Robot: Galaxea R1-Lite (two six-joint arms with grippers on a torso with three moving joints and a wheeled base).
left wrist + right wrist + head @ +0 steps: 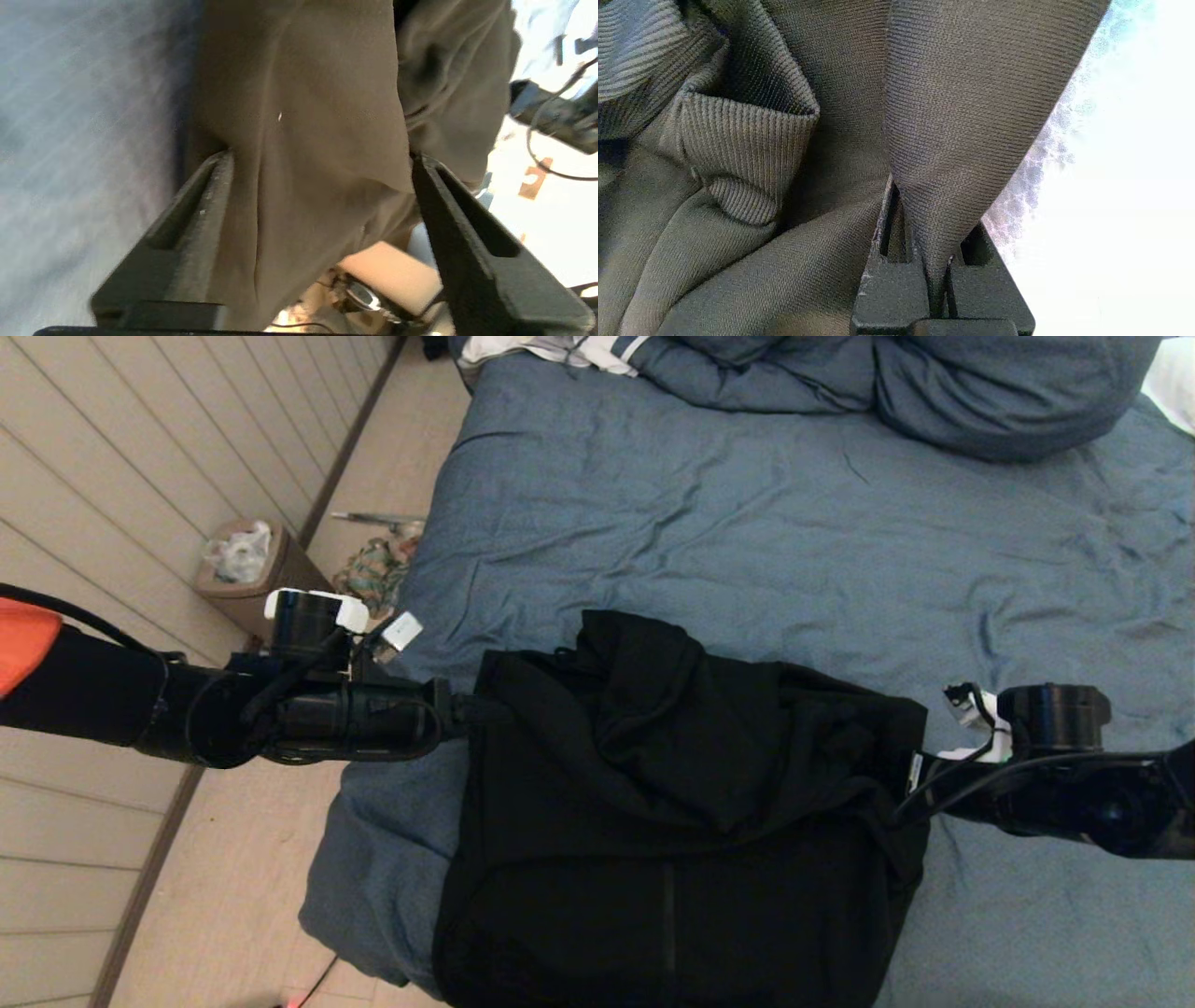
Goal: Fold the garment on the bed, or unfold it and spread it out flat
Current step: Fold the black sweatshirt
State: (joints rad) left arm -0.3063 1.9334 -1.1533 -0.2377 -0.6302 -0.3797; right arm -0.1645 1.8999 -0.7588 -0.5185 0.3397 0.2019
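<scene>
bed (747, 541): blue, rumpled | garment (672, 821): bunched | left tool (322, 161): apparently spread | right tool (934, 280): pinching garment

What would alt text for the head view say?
A black hooded garment lies bunched on a blue bed. The left pincer meets one edge, the right pincer grips the opposite edge.

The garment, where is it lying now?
In the head view, the garment lies on the bed's near edge, between the left tool and right tool.
</scene>
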